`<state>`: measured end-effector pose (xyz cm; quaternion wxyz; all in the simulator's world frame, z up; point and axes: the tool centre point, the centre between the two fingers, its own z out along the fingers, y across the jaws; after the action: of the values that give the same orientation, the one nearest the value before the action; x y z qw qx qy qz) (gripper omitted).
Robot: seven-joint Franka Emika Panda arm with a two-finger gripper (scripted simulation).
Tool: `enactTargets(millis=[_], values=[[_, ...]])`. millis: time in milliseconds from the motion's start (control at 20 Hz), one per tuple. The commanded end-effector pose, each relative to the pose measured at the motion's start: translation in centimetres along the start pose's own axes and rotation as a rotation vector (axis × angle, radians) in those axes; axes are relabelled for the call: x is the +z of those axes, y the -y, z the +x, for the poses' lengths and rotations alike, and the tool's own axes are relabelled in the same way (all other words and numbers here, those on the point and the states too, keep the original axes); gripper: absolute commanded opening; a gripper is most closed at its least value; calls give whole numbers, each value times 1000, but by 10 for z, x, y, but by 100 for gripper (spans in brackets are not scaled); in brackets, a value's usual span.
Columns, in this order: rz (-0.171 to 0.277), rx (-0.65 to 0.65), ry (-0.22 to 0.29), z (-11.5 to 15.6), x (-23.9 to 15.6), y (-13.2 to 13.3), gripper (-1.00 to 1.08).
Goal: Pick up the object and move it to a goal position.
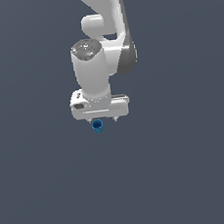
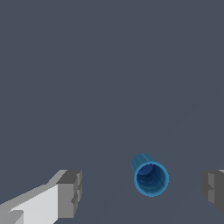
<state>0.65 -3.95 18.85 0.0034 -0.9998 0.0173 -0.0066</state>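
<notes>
The object is a tiny bright-blue short cylinder with a darker hollow top, resting on the dark grey floor. My white gripper hangs just above it, and the object peeks out under the hand's lower edge. In the wrist view the object lies between the two grey fingertips, nearer the other finger, touching neither. The gripper is open with a wide gap and holds nothing.
The white arm rises behind the hand toward the top of the exterior view. A plain dark grey floor surrounds everything, with no other object or goal marker showing.
</notes>
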Motion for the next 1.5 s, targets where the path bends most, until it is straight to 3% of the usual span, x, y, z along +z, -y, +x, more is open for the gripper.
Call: enactTargets(millis=[0,500,1450], values=[[-1,-2,0,0,0,0,100],[-3,-68,3,-12,23,-11,100],[-5,-306,14,-65,95,-46,100]])
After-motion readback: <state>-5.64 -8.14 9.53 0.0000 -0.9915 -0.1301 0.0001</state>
